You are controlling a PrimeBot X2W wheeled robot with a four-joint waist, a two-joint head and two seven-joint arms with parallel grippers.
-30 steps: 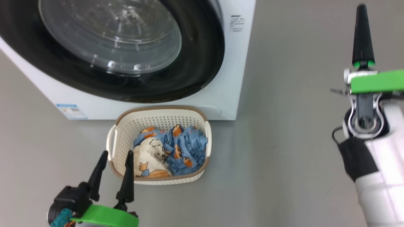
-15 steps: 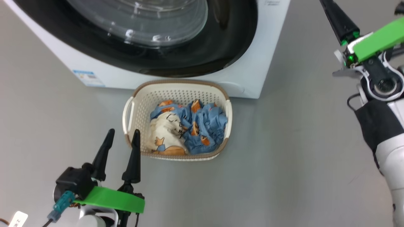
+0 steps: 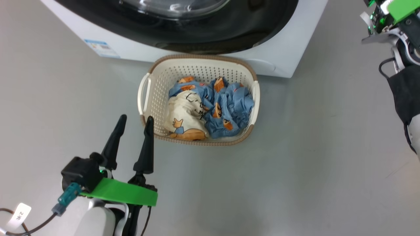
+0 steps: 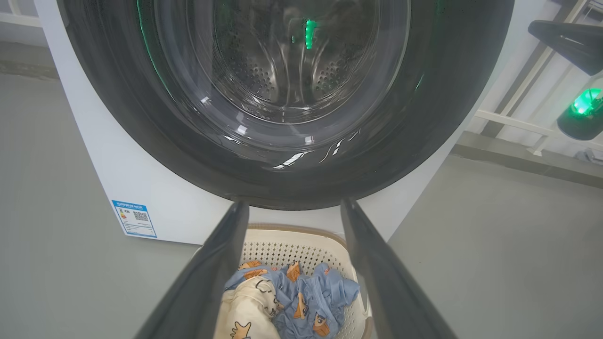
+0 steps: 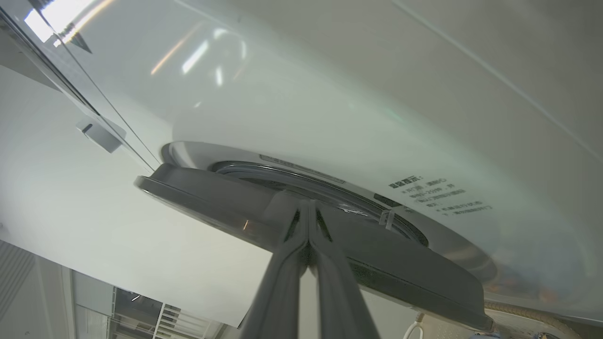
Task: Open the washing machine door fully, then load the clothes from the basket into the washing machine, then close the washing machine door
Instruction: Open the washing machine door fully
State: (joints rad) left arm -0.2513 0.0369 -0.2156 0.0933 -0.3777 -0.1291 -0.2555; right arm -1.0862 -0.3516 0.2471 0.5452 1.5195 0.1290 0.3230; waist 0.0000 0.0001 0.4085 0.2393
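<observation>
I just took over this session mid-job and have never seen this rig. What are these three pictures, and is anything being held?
This is a wheeled robot with two arms, each ending in a two-fingered claw.

The head picture looks down from the robot's head. A cream basket of blue cartoon-print clothes stands on the grey floor, just in front of the white washing machine. The left claw hovers open by the basket's corner and holds nothing.

The left wrist picture looks along that claw's fingers at the washing machine door. The steel drum shows through its glass.

The right wrist picture looks along the right claw. It is shut and empty, with its tips at the door's dark edge. I cannot tell whether they touch it.
</observation>
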